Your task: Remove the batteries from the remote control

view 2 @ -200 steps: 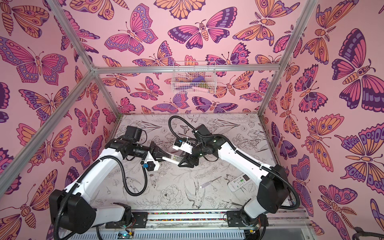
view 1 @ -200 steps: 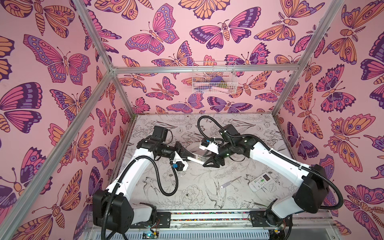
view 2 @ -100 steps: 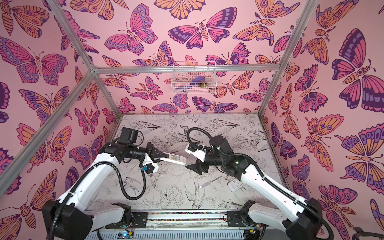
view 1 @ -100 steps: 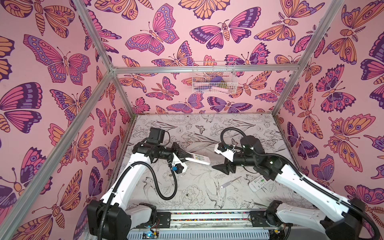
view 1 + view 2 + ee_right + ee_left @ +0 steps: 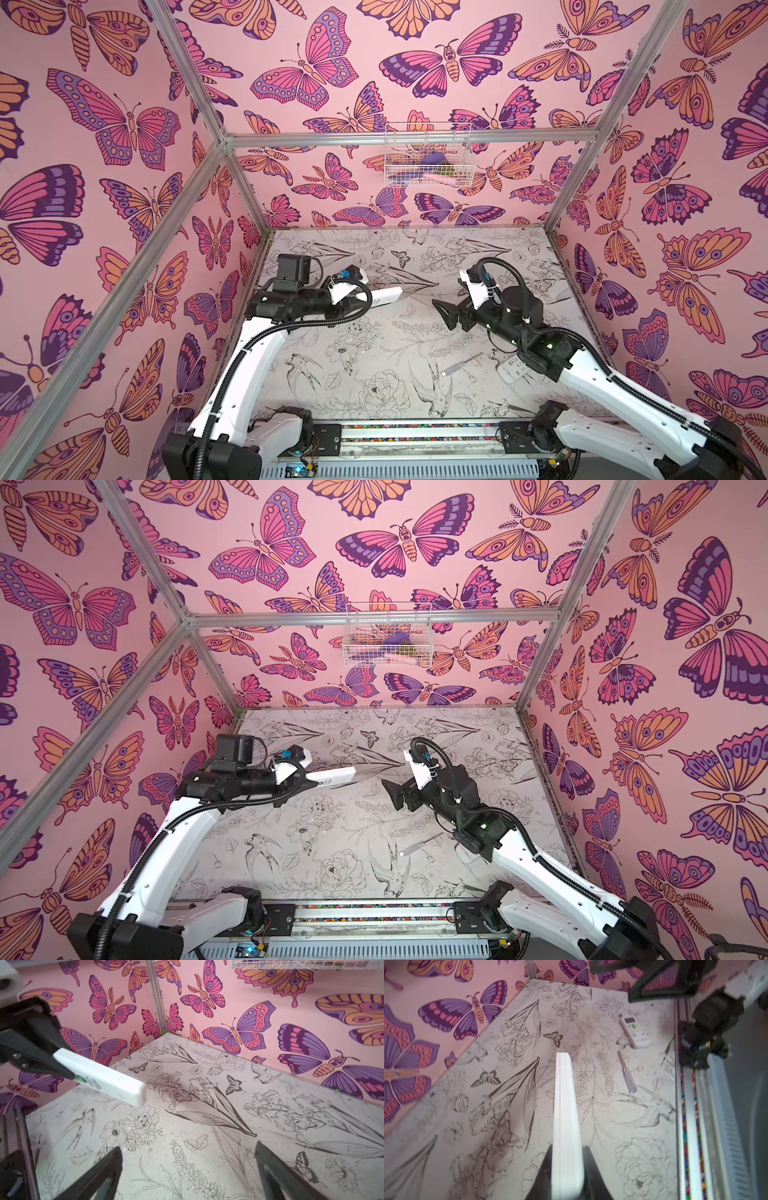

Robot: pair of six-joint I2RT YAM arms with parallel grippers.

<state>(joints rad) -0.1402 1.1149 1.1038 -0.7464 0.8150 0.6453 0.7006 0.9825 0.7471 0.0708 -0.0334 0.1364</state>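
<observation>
My left gripper (image 5: pixel 358 299) (image 5: pixel 566 1149) is shut on one end of a white remote control (image 5: pixel 384 296) (image 5: pixel 334 776), which it holds level above the table at mid left. In the left wrist view the remote control (image 5: pixel 565 1105) stands edge-on between the jaws. The right wrist view shows a green button on its face (image 5: pixel 99 1080). My right gripper (image 5: pixel 442 313) (image 5: pixel 188 1146) hangs open and empty to the right of the remote control, a clear gap away. No batteries show in any view.
A second white remote with a screen (image 5: pixel 634 1030) (image 5: pixel 513 368) lies at the front right, partly under my right arm. A clear-handled screwdriver (image 5: pixel 459 363) (image 5: pixel 627 1073) lies beside it. A wire basket (image 5: pixel 428 156) hangs on the back wall.
My right gripper has let go of the remote control, drawn back to the right and opened wide. My left gripper has kept the remote control and carried it a little back and left.
</observation>
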